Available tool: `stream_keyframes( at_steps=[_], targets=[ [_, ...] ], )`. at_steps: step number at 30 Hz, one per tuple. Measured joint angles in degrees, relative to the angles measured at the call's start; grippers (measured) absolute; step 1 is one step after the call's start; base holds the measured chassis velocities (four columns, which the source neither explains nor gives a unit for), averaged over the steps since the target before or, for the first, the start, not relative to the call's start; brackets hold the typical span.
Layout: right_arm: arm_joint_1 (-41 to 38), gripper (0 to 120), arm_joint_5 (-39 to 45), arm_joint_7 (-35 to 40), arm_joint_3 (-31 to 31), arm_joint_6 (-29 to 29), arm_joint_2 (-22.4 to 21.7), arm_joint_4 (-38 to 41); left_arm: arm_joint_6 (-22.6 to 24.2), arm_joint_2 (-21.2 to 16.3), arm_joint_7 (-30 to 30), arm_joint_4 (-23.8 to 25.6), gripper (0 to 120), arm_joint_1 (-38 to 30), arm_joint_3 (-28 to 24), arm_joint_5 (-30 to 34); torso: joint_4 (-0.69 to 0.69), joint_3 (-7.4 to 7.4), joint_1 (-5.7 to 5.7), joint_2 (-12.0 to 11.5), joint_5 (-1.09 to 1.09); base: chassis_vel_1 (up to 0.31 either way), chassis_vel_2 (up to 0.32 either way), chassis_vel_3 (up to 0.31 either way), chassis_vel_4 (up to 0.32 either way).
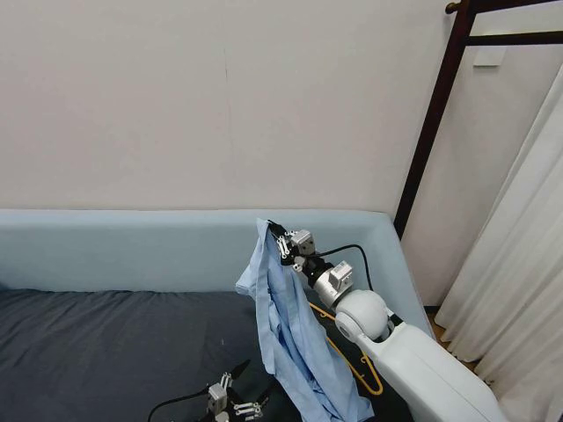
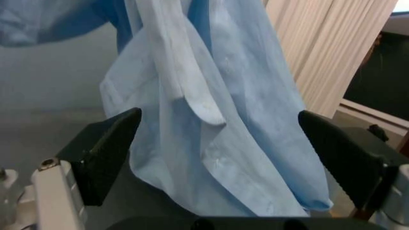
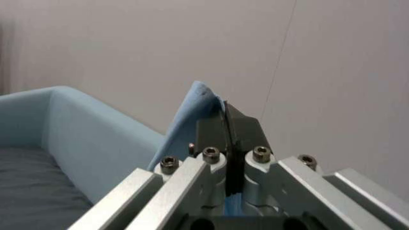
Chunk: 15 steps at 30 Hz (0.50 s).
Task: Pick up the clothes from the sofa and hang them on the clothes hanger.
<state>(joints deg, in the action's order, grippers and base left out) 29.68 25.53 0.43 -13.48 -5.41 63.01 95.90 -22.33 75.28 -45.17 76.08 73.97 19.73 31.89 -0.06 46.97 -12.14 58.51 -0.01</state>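
A light blue shirt [image 1: 295, 338] hangs in the air above the sofa seat, pinched at its top by my right gripper [image 1: 274, 236], which is shut on it. In the right wrist view the black fingers [image 3: 246, 132] are pressed together with the shirt's edge [image 3: 198, 98] sticking out past them. My left gripper [image 1: 236, 380] is low, just left of the shirt's hem, and open. Its two black fingers [image 2: 105, 151] stand wide apart in the left wrist view, with the hanging shirt [image 2: 211, 115] in front of them, untouched. The dark wooden clothes hanger stand [image 1: 435, 110] rises at the right.
The sofa has a pale blue back [image 1: 132, 251] and a dark grey seat [image 1: 97, 352]. A yellow hanger [image 1: 359, 369] lies on the seat beside my right arm. White curtains [image 1: 519, 272] hang at the far right, past the sofa's arm.
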Motion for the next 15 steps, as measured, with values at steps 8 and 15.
stream_keyframes(
  at_steps=[8,15],
  targets=[
    [0.37,0,0.02,-0.11,0.17,0.01,-0.48,0.67,2.44,2.07,0.95,-2.11,73,-0.87,-1.63,2.77,0.00,0.00,0.00,0.00,0.00,0.000,0.000,0.000,0.000],
    [0.68,0,0.11,-0.18,0.23,0.01,-0.73,1.71,3.15,4.63,1.71,-4.40,47,-1.90,-2.35,3.38,0.00,0.00,0.00,0.00,0.00,0.000,0.000,0.000,0.000]
  ],
)
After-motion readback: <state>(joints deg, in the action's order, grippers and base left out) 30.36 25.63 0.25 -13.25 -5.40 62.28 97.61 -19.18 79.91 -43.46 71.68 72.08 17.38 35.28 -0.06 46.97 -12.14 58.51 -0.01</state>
